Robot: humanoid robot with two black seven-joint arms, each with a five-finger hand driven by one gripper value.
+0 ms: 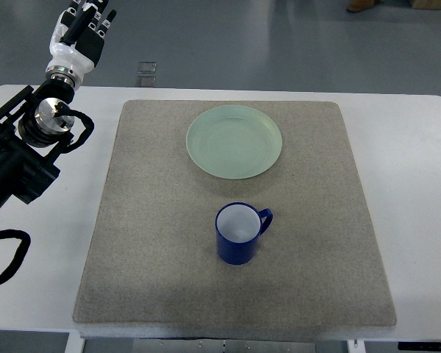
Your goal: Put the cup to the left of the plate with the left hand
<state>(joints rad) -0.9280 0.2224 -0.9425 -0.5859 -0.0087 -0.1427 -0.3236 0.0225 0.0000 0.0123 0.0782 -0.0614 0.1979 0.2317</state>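
Note:
A blue cup with a white inside stands upright on the grey mat, its handle pointing to the upper right. A pale green plate lies just beyond it, near the mat's far edge. My left hand is raised at the top left corner, beyond the table's far edge and far from the cup. Its fingers are extended and hold nothing. The left arm runs down along the left edge of the picture.
The mat covers most of the white table. Black cables loop over the table's left side. A small clear object lies on the floor behind the table.

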